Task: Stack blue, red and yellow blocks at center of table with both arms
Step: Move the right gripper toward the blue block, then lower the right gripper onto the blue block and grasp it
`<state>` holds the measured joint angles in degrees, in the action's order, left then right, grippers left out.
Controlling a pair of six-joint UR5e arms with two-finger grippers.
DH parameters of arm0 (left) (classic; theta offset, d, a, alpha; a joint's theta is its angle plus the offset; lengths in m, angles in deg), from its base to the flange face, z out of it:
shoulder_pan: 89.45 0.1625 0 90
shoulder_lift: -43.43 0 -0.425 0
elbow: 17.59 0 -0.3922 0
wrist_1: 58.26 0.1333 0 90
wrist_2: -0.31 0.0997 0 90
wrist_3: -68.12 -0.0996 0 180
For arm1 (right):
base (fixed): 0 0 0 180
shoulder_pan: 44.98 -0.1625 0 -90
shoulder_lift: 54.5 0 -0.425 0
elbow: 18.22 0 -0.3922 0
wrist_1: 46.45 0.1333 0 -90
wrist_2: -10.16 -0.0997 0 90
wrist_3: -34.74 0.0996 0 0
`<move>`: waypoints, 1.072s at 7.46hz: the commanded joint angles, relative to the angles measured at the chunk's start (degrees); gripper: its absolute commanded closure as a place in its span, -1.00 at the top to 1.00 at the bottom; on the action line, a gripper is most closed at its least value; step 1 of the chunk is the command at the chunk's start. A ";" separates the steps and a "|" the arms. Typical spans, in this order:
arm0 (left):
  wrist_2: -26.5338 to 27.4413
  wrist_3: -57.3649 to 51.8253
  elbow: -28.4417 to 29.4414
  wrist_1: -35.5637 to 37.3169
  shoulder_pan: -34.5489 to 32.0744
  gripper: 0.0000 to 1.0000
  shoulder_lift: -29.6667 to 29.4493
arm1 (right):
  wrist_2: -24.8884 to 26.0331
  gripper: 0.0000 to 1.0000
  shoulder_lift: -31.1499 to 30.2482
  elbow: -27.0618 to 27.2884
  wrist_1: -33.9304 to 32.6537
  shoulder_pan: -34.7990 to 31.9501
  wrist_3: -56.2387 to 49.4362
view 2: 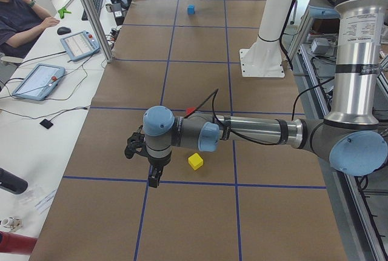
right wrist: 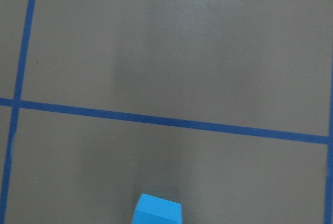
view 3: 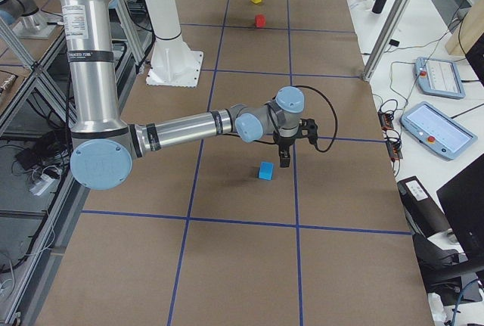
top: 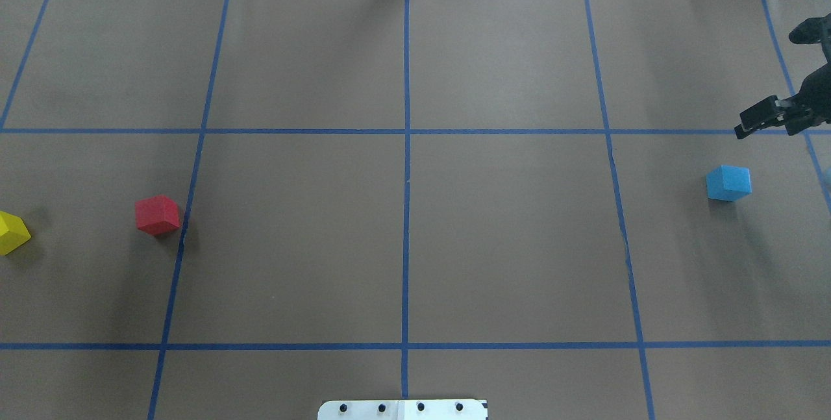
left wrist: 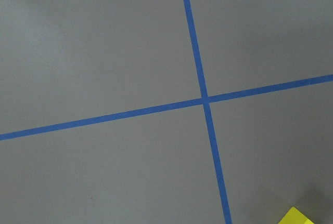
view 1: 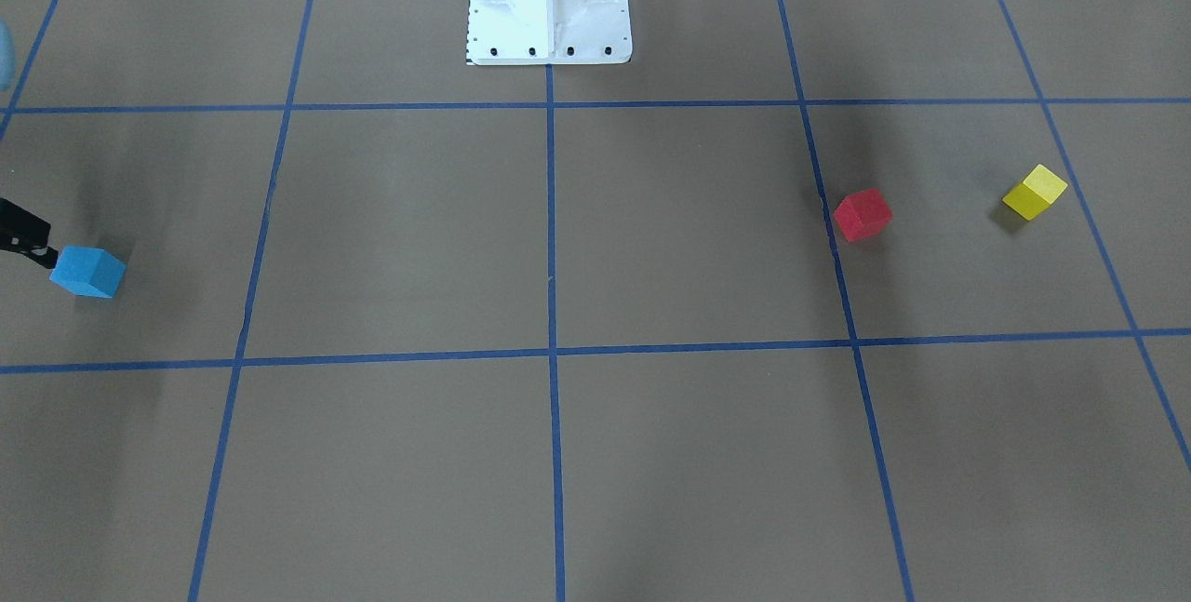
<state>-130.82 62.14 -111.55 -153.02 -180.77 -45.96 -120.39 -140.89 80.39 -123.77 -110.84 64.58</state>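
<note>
The blue block [top: 728, 183] sits on the table at the far right of the overhead view. It also shows in the front view [view 1: 88, 272] and at the bottom of the right wrist view [right wrist: 158, 211]. My right gripper [top: 744, 128] hovers just beyond it; its fingers are wide open and empty. The red block [top: 157, 215] and the yellow block [top: 12, 232] lie at the far left. My left gripper [view 2: 154, 177] shows only in the exterior left view, next to the yellow block [view 2: 195, 161], and is empty, but I cannot tell whether it is open or closed. A yellow corner [left wrist: 295, 217] shows in the left wrist view.
Blue tape lines [top: 406, 167] divide the brown table into squares. The robot's white base [view 1: 547, 2] stands at the table's near middle edge. Operators' tablets [view 2: 80, 44] and cables lie along the far side.
</note>
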 commanded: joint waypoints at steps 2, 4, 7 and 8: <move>-0.01 -0.08 0.01 0.01 0.00 1.00 0.01 | 3.96 0.98 -0.26 -0.17 0.15 5.47 5.41; -0.01 -0.08 0.01 -0.07 0.09 1.00 0.01 | 4.33 0.99 -1.84 -2.10 0.33 5.56 2.44; -0.01 -0.08 0.01 -0.07 0.09 1.00 -0.08 | 4.07 0.99 -1.24 -4.48 0.33 6.35 1.80; -0.01 0.00 0.01 -0.07 0.09 1.00 -0.08 | 4.07 0.99 -1.23 -4.65 0.33 6.61 1.72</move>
<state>-130.82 62.07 -111.55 -153.09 -180.68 -46.00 -116.26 -142.29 76.11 -123.45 -104.59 66.42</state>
